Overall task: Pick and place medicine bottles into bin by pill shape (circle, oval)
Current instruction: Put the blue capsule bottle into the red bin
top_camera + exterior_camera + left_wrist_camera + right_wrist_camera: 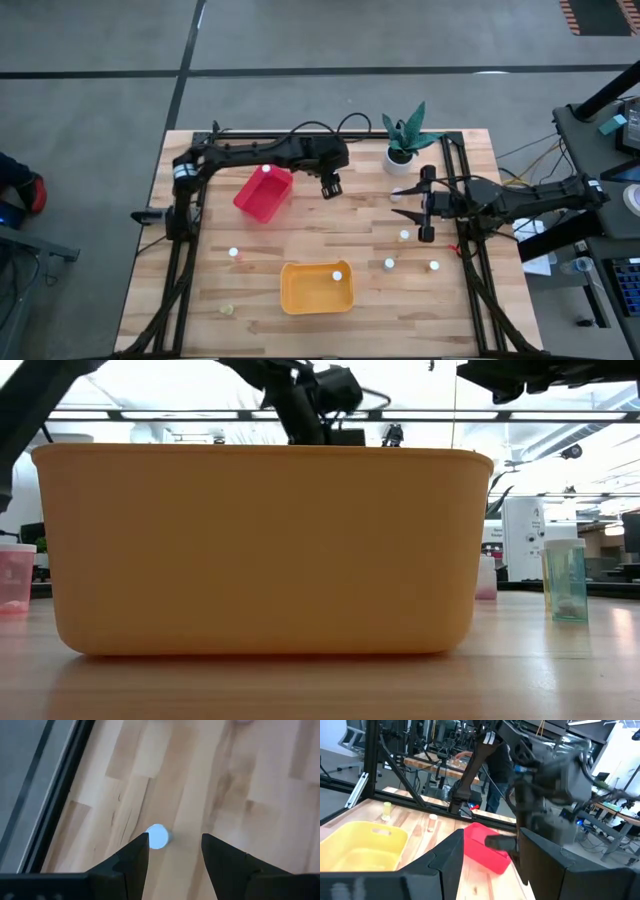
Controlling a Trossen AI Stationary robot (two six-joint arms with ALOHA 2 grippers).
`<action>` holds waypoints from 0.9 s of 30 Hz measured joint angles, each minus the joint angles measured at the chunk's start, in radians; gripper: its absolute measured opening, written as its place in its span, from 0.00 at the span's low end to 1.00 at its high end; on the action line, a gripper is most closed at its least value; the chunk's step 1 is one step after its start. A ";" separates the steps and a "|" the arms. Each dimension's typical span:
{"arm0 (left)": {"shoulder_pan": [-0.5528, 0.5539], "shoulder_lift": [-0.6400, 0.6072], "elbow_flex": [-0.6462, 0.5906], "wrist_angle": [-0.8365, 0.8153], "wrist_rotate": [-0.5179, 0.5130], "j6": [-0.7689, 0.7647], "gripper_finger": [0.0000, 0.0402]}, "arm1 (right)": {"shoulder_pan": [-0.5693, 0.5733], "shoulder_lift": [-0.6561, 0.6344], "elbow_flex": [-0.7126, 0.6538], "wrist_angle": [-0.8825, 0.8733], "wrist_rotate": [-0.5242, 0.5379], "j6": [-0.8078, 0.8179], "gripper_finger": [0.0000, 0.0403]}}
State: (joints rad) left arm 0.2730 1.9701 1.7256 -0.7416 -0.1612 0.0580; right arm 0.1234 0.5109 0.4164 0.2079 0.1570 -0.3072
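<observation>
Your left gripper (172,851) stands open, empty, above a small white-capped plastic medicine bottle (158,836). Expect it light, rigid, tippy; grasp its body below the cap.

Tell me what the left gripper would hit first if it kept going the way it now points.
Probably the white-capped medicine bottle standing on the wooden table. It lies just ahead of the left gripper, nearer one of its open jaws; depth is unclear.
</observation>
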 joint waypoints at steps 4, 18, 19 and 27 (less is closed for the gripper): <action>0.012 0.026 -0.002 0.002 0.001 0.002 0.41 | 0.000 -0.001 -0.002 -0.005 0.000 -0.008 0.44; 0.039 0.040 -0.038 0.061 0.033 0.028 0.42 | 0.000 -0.001 -0.002 -0.018 0.000 -0.018 0.44; 0.040 0.040 -0.041 0.061 0.034 0.027 0.42 | 0.000 -0.001 -0.002 -0.019 0.000 -0.019 0.44; 0.039 0.040 -0.046 0.095 0.037 0.027 0.63 | 0.000 -0.001 -0.002 -0.020 0.000 -0.023 0.44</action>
State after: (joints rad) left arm 0.3122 2.0098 1.6794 -0.6471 -0.1242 0.0849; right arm 0.1234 0.5102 0.4141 0.1882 0.1574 -0.3298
